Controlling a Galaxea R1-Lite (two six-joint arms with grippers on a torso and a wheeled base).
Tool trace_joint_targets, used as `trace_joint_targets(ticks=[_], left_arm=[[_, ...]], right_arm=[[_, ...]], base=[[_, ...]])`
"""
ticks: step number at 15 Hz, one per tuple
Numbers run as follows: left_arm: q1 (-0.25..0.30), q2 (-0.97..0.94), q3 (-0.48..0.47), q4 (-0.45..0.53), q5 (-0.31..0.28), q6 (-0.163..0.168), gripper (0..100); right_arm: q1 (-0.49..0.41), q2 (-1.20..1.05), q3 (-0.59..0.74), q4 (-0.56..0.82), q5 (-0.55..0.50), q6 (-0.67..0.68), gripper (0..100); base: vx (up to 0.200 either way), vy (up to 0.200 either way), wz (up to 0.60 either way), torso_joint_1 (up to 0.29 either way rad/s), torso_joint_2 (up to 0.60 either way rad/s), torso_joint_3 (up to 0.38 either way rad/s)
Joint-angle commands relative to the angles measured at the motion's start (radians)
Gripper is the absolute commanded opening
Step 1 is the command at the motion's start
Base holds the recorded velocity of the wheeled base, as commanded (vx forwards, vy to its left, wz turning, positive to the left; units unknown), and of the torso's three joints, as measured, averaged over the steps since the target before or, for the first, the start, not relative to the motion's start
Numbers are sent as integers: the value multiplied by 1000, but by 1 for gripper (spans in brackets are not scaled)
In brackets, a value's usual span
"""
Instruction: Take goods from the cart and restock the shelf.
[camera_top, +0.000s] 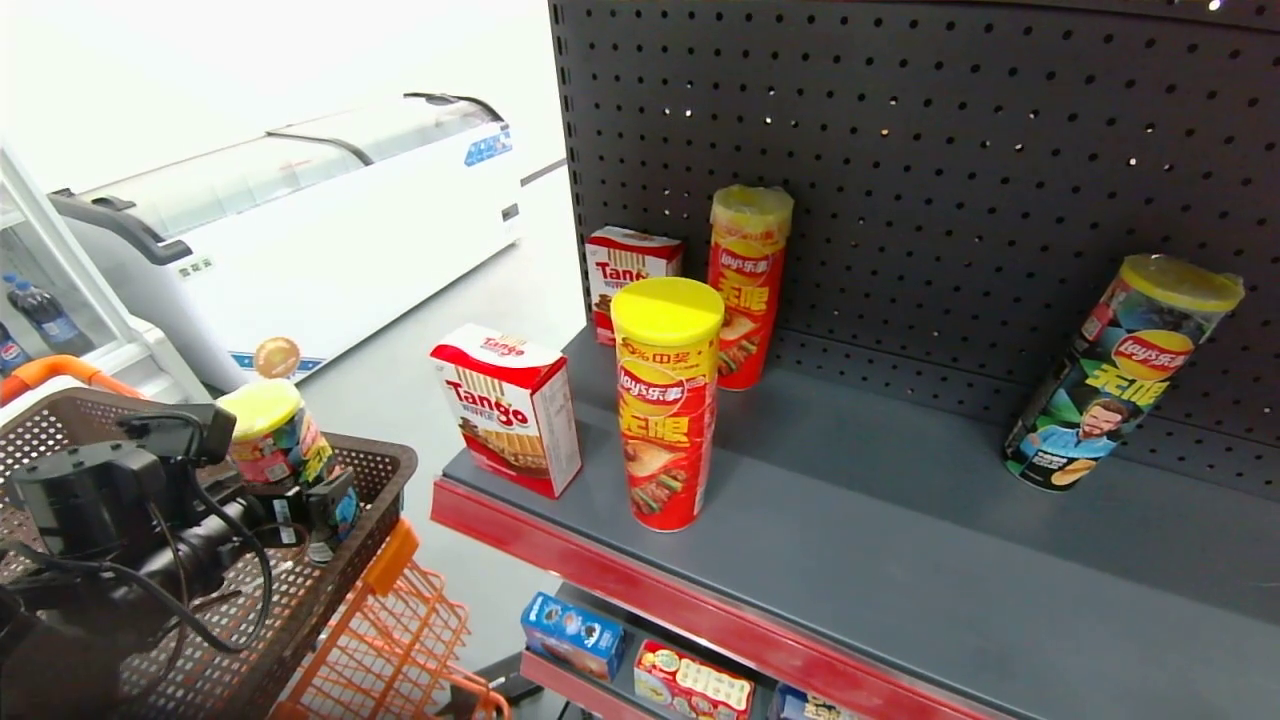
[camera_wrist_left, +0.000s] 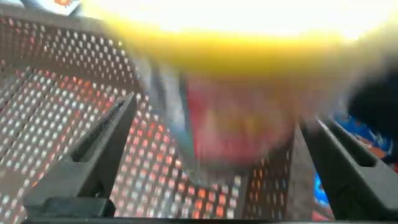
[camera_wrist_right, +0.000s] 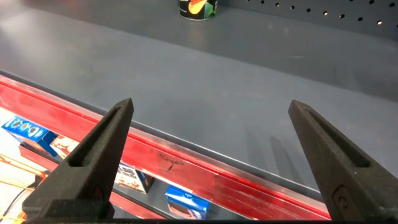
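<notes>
My left tool (camera_wrist_left: 219, 115) stood spread wide around the yellow-lidded can (camera_top: 272, 432) over the cart (camera_top: 385, 465); I couldn't tell if it touched. My right tool (camera_wrist_right: 211, 109) gaped empty above the shelf (camera_wrist_right: 249, 68) edge. The head view gave me red cans (camera_top: 665, 400) standing on that shelf.
</notes>
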Motion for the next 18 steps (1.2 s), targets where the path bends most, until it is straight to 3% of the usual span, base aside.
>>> trace_joint_targets(ticks=[1,3,4,9,15,16,18], left_arm=[[0,65,-50,-19,-1,0,100],[-1,88,-67,-30,0,0,100],[-3,92,-76,-27,0,0,0],[-4,97,-100,-11,20,2,0],[-38,-43,-106,45,-13,20,0],[-49,-197,-93,188,-49,46,0],[-49,-309,-129,231,-69,56,0]], right_arm=[[0,1,0,0,0,-1,100],[1,1,0,0,0,-1,100],[0,1,0,0,0,-1,100],[0,1,0,0,0,-1,100],[1,1,0,0,0,-1,100],[1,1,0,0,0,-1,100],[1,1,0,0,0,-1,100]], base=[[0,0,0,0,0,0],[0,0,0,0,0,0],[0,0,0,0,0,0],[0,0,0,0,0,0],[0,0,0,0,0,0],[0,0,0,0,0,0],[0,0,0,0,0,0]])
